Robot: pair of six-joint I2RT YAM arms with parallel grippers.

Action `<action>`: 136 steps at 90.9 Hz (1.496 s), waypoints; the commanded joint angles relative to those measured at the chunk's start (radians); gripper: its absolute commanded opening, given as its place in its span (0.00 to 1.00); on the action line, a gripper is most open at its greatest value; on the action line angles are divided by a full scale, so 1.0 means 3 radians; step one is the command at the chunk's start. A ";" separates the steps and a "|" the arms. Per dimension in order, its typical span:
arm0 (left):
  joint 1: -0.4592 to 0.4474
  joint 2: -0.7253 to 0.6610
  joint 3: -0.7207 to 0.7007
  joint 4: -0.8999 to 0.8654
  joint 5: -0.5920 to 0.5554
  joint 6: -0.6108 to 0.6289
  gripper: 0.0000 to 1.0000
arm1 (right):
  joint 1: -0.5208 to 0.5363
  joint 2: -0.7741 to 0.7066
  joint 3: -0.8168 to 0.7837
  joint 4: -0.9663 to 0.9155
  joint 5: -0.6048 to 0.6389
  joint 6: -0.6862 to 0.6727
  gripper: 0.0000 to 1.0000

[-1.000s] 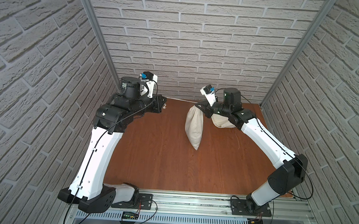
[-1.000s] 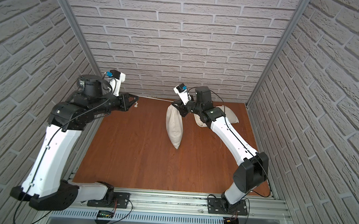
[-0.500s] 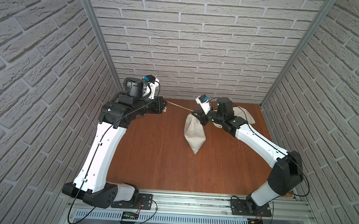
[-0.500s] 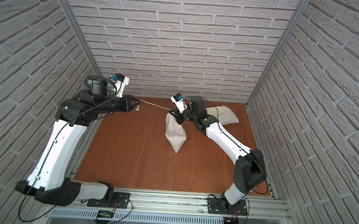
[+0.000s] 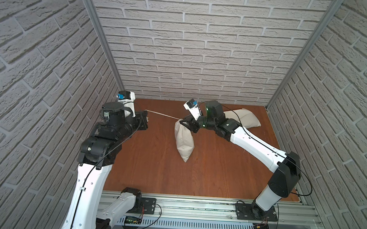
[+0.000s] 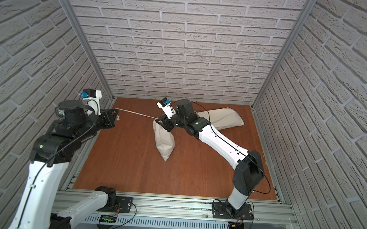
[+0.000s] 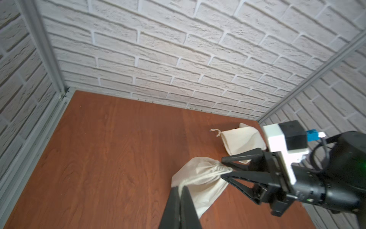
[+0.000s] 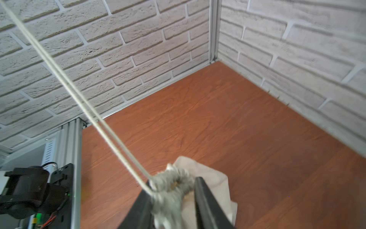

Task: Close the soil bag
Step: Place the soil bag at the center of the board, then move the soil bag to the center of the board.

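Note:
The soil bag [image 5: 184, 141] [image 6: 164, 139] is a cream cloth sack standing tilted on the wooden table, its neck bunched tight. Its drawstring [image 5: 163, 115] [image 6: 135, 113] [image 8: 79, 95] runs taut from the neck to my left gripper [image 5: 146, 118] [image 6: 115, 113] [image 7: 180, 187], which is shut on it near the back left corner. My right gripper [image 5: 184, 123] [image 6: 159, 121] [image 8: 172, 185] is at the neck, its jaws apart on either side of the gathered cloth [image 8: 174, 178]. In the left wrist view the bag [image 7: 200, 178] hangs off the right fingertips.
A second cream bag [image 5: 245, 118] [image 6: 223, 119] [image 7: 241, 138] lies flat at the back right, behind the right arm. Brick walls enclose the table on three sides. The aluminium rail [image 5: 195, 206] with the arm bases runs along the front edge.
The right gripper's jaws have parted at the bag's neck. The bag has come down and leftward. A longer stretch of drawstring now shows between the left gripper and the bag.

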 commanded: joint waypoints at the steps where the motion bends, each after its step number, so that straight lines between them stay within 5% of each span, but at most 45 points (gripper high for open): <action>1: 0.0088 -0.0097 -0.0487 0.0487 -0.0602 -0.0203 0.00 | -0.0144 -0.0052 -0.0146 -0.0309 -0.0093 0.0026 0.55; 23: 0.0487 -0.0294 -0.1821 0.0957 -0.0771 -0.0831 0.00 | -0.0633 -0.0459 -0.0585 -0.0402 0.0269 -0.0141 0.76; 45: 0.1120 -0.0338 -0.2780 0.1440 -0.0635 -0.1482 0.01 | -0.0798 0.0080 -0.0306 -0.0650 0.2019 -0.0598 0.92; 70: 0.1183 -0.0656 -0.2669 0.1086 -0.0895 -0.1294 0.95 | -0.0800 0.0892 0.0315 -0.0536 0.2931 -0.0764 0.99; 94: 0.0953 -0.1321 -0.2068 0.0636 -0.0826 -0.0774 0.98 | -0.0812 0.1682 0.0885 -0.0510 0.3624 -0.0831 1.00; 100: 0.0824 -0.1359 -0.1893 0.0575 -0.0701 -0.0621 0.98 | -0.0846 0.1764 0.0955 -0.0528 0.3715 -0.0835 0.93; 118: 0.0314 -0.1319 -0.1690 0.0762 -0.0058 -0.0386 0.98 | -0.0936 0.1469 0.0576 -0.0494 0.3358 -0.0795 0.34; 136: -0.0615 -0.1053 -0.1775 0.1197 -0.0237 -0.0349 0.98 | -0.0936 0.0575 -0.0256 -0.0414 0.2643 -0.0631 0.05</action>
